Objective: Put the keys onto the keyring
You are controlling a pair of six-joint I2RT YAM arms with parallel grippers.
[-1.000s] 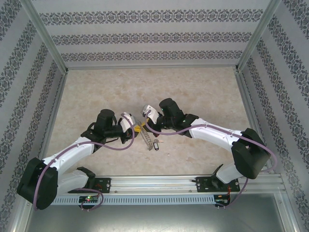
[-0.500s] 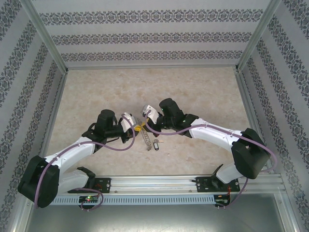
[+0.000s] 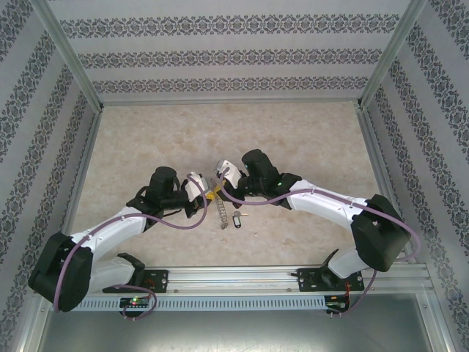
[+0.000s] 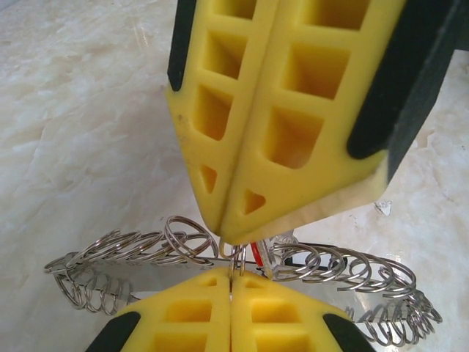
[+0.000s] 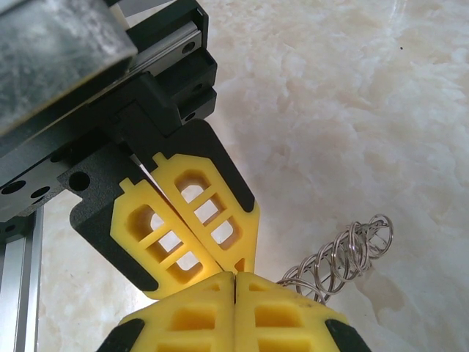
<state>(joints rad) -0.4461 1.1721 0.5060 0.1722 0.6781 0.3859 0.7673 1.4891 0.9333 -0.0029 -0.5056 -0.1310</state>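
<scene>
The two hands meet tip to tip over the middle of the bench (image 3: 146, 147), which is pale, smooth and cloudy like marble. Both hands have chunky yellow fingers (image 4: 293, 132) with square holes cut in them and black backs.

The right hand (image 4: 234, 236) is squeezed tight shut. Its tips pinch a little round wire ring of the keyring (image 4: 124, 249). The left hand (image 4: 231, 277) is squeezed shut too, right against it. A thin bit of wire goes into the crack between its fingers. I cannot tell if that wire belongs to the keyring or to a key.

The keyring is silver and looks like a long springy coil of many small rings. It spreads out to both sides of the tips and sags at its ends. A small red tag (image 4: 256, 254) peeks out just behind the tips. A dark key (image 3: 237, 218) lies on the bench just right of the keyring's near end.

Since a moment ago the left hand has closed the last little bit, and its arm has slid a touch to the right. The dark key has not moved.
</scene>
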